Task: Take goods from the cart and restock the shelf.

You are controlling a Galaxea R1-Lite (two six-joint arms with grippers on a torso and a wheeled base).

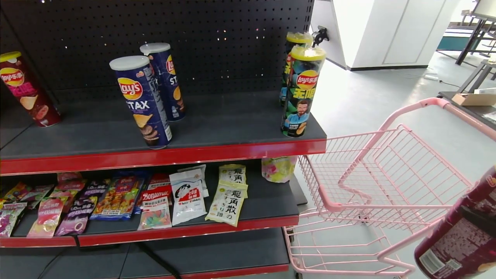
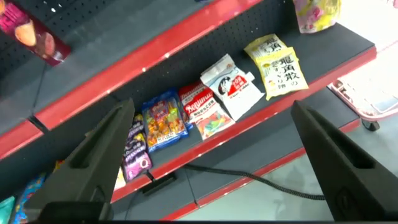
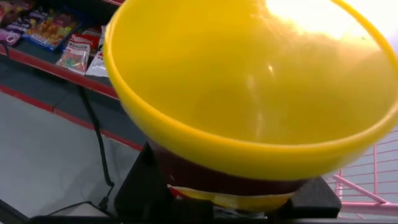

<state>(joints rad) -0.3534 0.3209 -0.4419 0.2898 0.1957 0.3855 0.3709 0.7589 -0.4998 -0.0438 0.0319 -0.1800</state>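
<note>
A maroon chip can (image 1: pixel 457 236) hangs tilted at the near right, beside the pink cart (image 1: pixel 323 195). My right gripper (image 3: pixel 224 202) is shut on it below its yellow lid (image 3: pixel 249 81), with one finger (image 3: pixel 140 193) on each side. On the upper shelf (image 1: pixel 232 116) stand two blue chip cans (image 1: pixel 141 100), two yellow-lidded cans (image 1: pixel 302 93) at the right end, and a matching maroon can (image 1: pixel 25 91) at the far left. My left gripper (image 2: pixel 211 174) is open and holds nothing, hovering in front of the lower shelf's snack bags (image 2: pixel 230 87).
The lower shelf (image 1: pixel 263 209) carries a row of flat snack bags (image 1: pixel 186 197), and a bare shelf (image 1: pixel 217 248) lies below it. The cart basket looks empty. Open grey floor (image 1: pixel 368 93) stretches to the right, with tables (image 1: pixel 472 99) at the far right.
</note>
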